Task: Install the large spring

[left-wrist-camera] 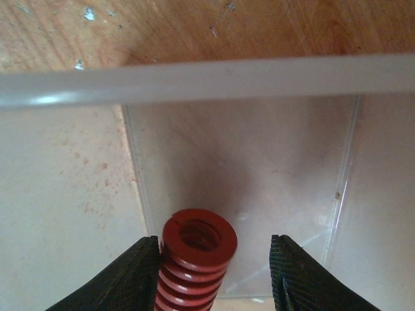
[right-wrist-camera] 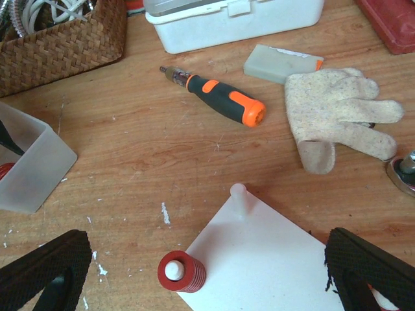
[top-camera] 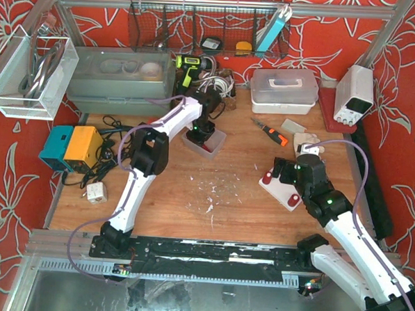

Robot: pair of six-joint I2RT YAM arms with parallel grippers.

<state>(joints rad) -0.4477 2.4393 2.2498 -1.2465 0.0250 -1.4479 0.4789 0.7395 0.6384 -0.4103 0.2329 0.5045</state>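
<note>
Top external: the left hand (top-camera: 200, 131) is down in a clear bin (top-camera: 211, 147) on the surface (top-camera: 225, 212); the right hand (top-camera: 282, 173) hovers over a white plate (top-camera: 281, 190). Left wrist: the large spring (left-wrist-camera: 198, 256) lies in the bin — hand part open, one finger touching it. Right wrist: hand wide above the plate — one bare peg (right-wrist-camera: 238, 193), two carrying small red springs (right-wrist-camera: 181, 272).

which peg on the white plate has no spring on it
The bare peg at the plate's corner nearest the screwdriver. The other two visible pegs wear red springs.
</note>
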